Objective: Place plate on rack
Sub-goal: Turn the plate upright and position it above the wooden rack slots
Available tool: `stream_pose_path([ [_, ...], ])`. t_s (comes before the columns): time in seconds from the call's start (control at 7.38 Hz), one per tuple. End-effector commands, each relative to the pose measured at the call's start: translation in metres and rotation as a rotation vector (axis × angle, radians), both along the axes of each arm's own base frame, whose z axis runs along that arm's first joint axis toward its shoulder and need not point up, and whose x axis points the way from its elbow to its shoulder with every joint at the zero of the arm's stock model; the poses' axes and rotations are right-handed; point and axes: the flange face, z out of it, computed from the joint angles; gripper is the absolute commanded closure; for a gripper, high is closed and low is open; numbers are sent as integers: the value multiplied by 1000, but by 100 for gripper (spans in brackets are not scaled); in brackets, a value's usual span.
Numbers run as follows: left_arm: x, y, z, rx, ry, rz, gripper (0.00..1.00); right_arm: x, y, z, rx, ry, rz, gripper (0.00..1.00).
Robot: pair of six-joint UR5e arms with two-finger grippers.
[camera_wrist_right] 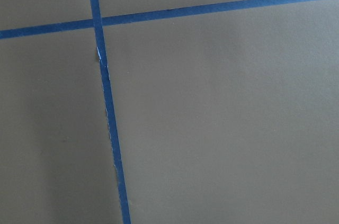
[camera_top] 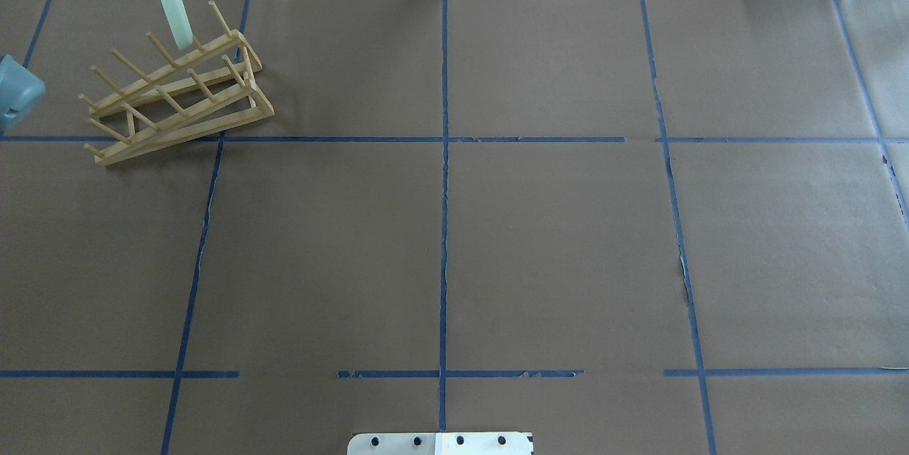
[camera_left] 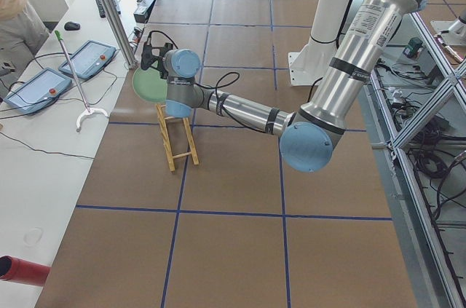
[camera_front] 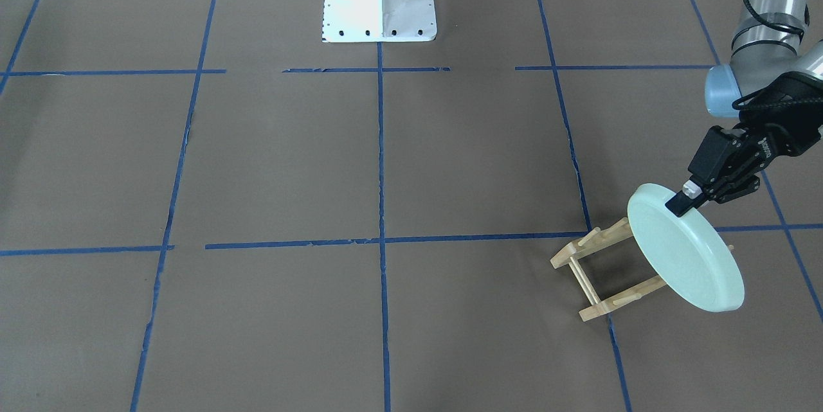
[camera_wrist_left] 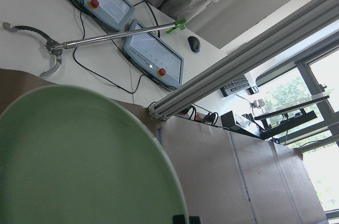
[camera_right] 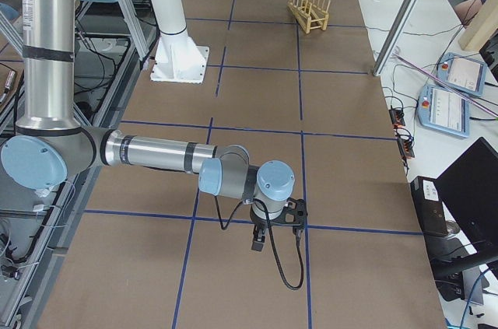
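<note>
Right, we're at the placing step: the left hand (camera_front: 685,200) is pinching the plate (camera_front: 685,248) by its upper rim, holding it tilted on edge over the end of the rack (camera_front: 620,298), out at the far corner of the worktop (camera_front: 289,161) on the robot's left. From overhead the plate's lower edge sits right among the pegs (camera_top: 221,18), though whether it touches a rail I can't tell. Meanwhile the right hand (camera_right: 259,242) hangs low over bare worktop, well apart from all this; spread or pressed together, I can't tell. Next, I'd say, it calls for easing the plate sideways along the rack, then down between two pegs, keeping its face square to the slot, and letting go only once both rails carry it.
</note>
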Motion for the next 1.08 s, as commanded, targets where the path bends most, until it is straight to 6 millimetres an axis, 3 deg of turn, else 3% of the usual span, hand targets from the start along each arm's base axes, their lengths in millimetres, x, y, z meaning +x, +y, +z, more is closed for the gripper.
stream_pose_path([
  [0.0, 59, -11, -97, -24, 88, 4, 100, 0, 1, 1, 46, 2, -34, 0],
  [0.27, 57, -8, -110, -27, 88, 4, 100, 0, 1, 1, 46, 2, -34, 0],
  [0.68, 45, -10, -106, -28, 81, -11, 100, 0, 1, 1, 46, 2, -34, 0],
  [0.95, 18, -17, -82, -26, 38, -31, 100, 0, 1, 1, 45, 2, -33, 0],
])
